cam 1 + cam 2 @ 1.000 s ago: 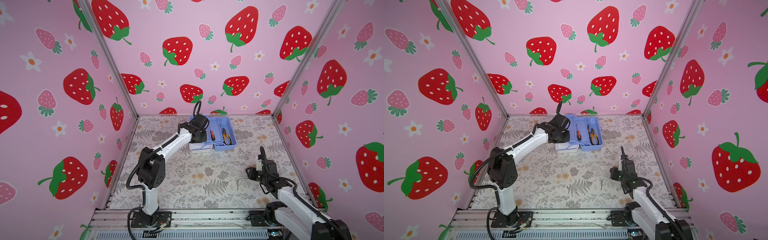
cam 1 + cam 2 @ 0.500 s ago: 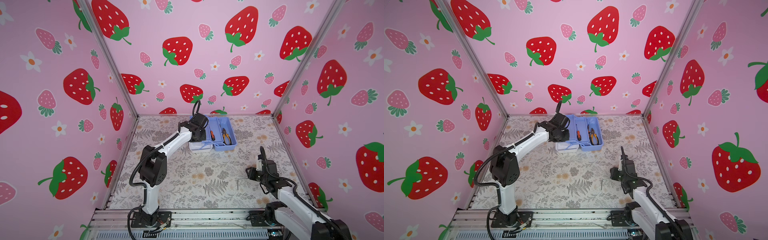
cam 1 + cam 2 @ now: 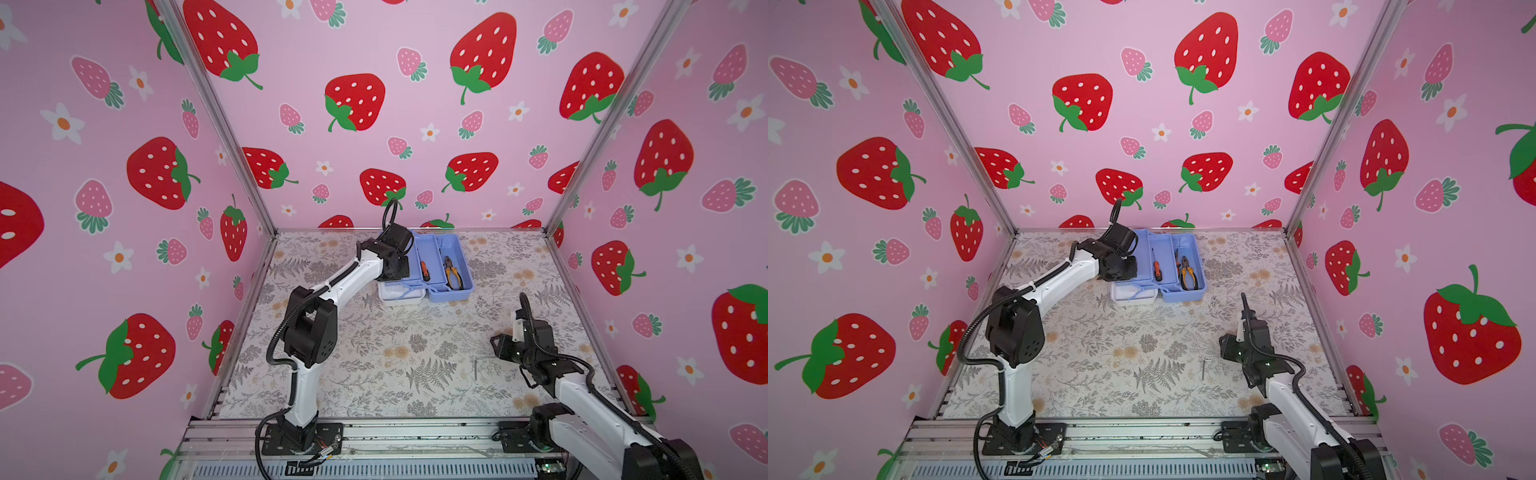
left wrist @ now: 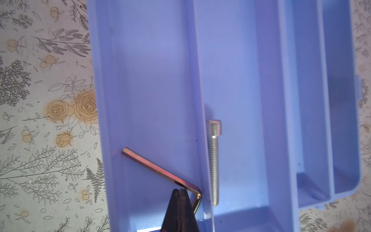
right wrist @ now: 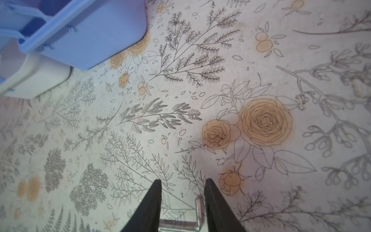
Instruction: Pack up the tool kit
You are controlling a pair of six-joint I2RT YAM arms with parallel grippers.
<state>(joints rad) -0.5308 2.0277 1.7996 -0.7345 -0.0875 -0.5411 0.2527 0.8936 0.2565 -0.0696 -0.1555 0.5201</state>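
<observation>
The left claw (image 4: pixel 180 190), pinched shut on a gold hex key (image 4: pixel 152 166), hangs over the tool kit (image 4: pixel 230 60) at the desk's (image 3: pixel 374 353) far middle. The right claw (image 5: pixel 182 181), half open and empty, stands over a silver hex key (image 5: pixel 197 211) well short of the kit.

Top views: high, frontal, whole scene | wrists: close, downward | all share tool kit (image 3: pixel 451 294)
</observation>
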